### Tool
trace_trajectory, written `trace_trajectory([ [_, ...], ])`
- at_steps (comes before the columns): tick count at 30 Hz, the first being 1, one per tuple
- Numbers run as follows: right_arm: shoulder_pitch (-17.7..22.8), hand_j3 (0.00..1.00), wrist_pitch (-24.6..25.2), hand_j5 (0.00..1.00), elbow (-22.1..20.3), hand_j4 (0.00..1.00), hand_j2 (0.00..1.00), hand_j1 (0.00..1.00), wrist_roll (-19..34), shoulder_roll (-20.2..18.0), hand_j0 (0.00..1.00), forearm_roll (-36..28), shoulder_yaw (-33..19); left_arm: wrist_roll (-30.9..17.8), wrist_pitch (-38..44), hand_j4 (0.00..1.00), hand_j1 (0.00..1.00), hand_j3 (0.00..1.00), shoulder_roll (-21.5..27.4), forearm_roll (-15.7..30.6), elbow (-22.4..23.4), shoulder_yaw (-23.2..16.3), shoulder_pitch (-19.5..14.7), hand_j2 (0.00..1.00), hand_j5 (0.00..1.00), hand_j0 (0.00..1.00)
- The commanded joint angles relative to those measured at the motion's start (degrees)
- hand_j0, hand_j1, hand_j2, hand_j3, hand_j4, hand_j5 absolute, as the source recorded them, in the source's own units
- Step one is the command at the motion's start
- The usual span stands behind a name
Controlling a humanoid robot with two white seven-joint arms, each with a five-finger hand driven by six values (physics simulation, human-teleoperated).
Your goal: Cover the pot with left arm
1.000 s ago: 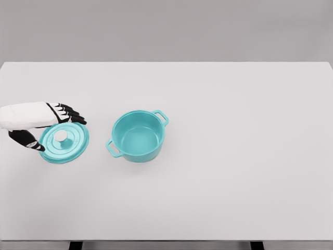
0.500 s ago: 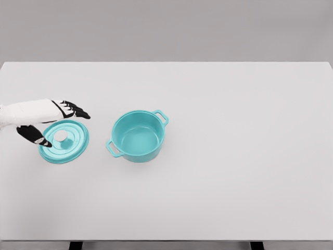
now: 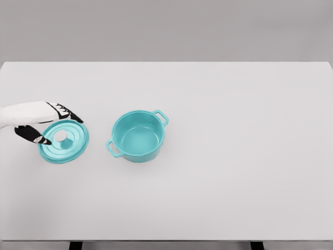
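Note:
A teal pot (image 3: 137, 136) with two side handles stands uncovered a little left of the table's middle. Its teal lid (image 3: 64, 141), with a white knob (image 3: 61, 136) in the centre, lies flat on the table to the pot's left, apart from it. My left hand (image 3: 58, 127) comes in from the left edge and hovers over the lid's upper left rim. Its black fingers (image 3: 70, 115) reach over the far rim and the thumb (image 3: 36, 137) points at the knob's left side. The hand is open and holds nothing.
The white table (image 3: 234, 156) fills the view, with its front edge at the bottom and a grey wall behind. The right arm is out of view.
My left hand has drawn back slightly to the left and lowered; the fingertips that reached past the lid's top now sit over its upper right rim. Lid and pot have not moved.

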Motion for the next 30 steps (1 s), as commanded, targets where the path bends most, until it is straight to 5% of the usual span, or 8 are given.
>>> trace_trajectory([
  [1, 0.0, 1.0, -0.03, 1.0, -0.05, 1.0, 1.0, 1.0, 0.02, 0.0, 1.0, 0.04, -0.01, 0.01, 0.11, 0.86, 0.86, 0.86, -0.09, 0.29, 0.02, 0.05, 0.0, 0.86, 0.86, 0.86],
  [30, -0.09, 1.0, -0.03, 1.0, -0.05, 1.0, 1.0, 1.0, 0.02, 0.0, 1.0, 0.04, -0.01, 0.89, 0.11, 0.82, 0.82, 0.82, -1.85, -1.55, 3.1, 0.5, 2.2, 0.82, 0.82, 0.82],
])
